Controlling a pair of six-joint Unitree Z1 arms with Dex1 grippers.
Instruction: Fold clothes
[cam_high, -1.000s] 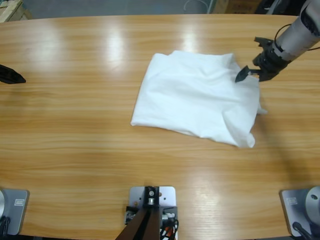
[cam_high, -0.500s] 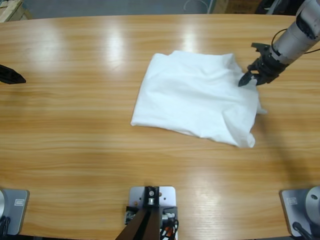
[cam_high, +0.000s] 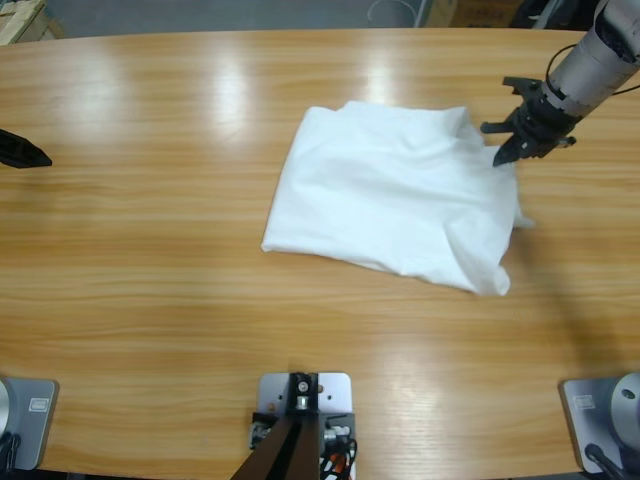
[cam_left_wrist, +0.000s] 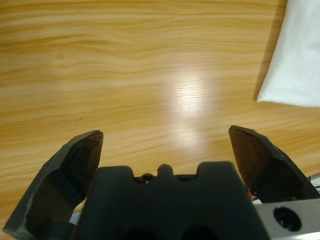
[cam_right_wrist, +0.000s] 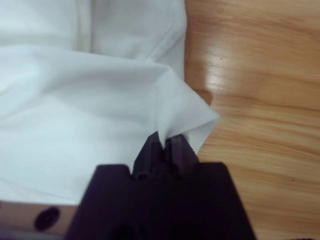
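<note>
My right gripper (cam_right_wrist: 167, 145) pinched tight on corner of folded white T-shirt (cam_high: 390, 195), ready for next fold; shirt lies right of centre on wooden table (cam_high: 150, 250). My left gripper (cam_left_wrist: 167, 150) spread wide, parked clear above bare wood

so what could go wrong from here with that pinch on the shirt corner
1. The right end effector is shut on only a thin corner of the shirt, so the fabric may slip out when pulled.
2. The left end effector is open over bare table, apart from the shirt; with one corner held, the folded layers could drag or bunch instead of folding neatly.
</note>
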